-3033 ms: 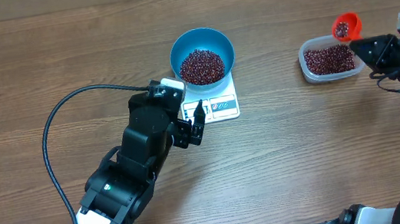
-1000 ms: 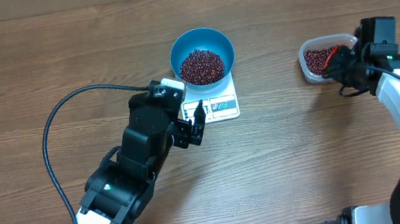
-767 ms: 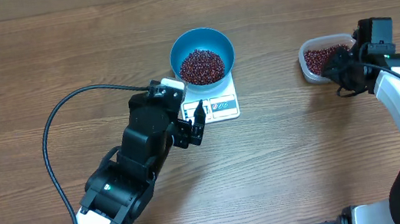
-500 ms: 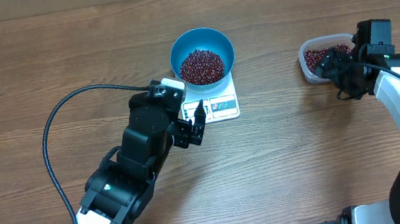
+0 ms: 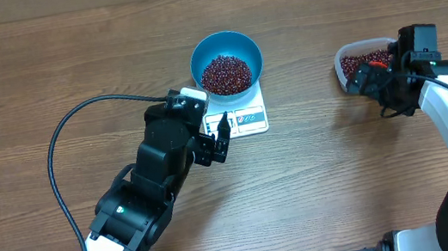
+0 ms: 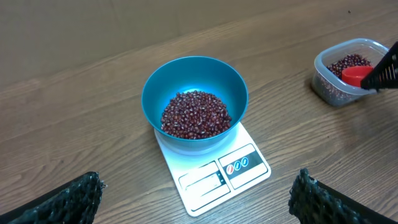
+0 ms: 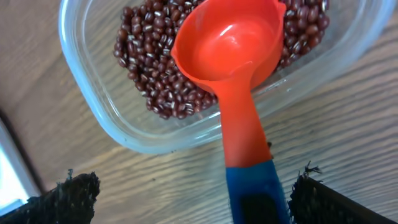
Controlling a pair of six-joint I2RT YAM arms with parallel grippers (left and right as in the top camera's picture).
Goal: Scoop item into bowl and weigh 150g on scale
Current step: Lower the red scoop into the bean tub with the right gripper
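The scoop (image 7: 230,50) lies parked in the 3 o'clock tub (image 7: 124,134), the bowl (image 5: 195,60) on the scale (image 5: 249,120) presumably holding enough beans (image 5: 226,73); left end effector (image 6: 196,190) and right end effector (image 7: 196,190) gape empty.

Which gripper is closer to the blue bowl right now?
Left. The left gripper hangs beside the scale that carries the blue bowl; the right gripper is off at the clear tub.

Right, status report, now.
Left gripper open beside scale; right gripper open around scoop handle. Beans in blue bowl on scale. Scoop empty, lying in clear tub. Nothing blocking.
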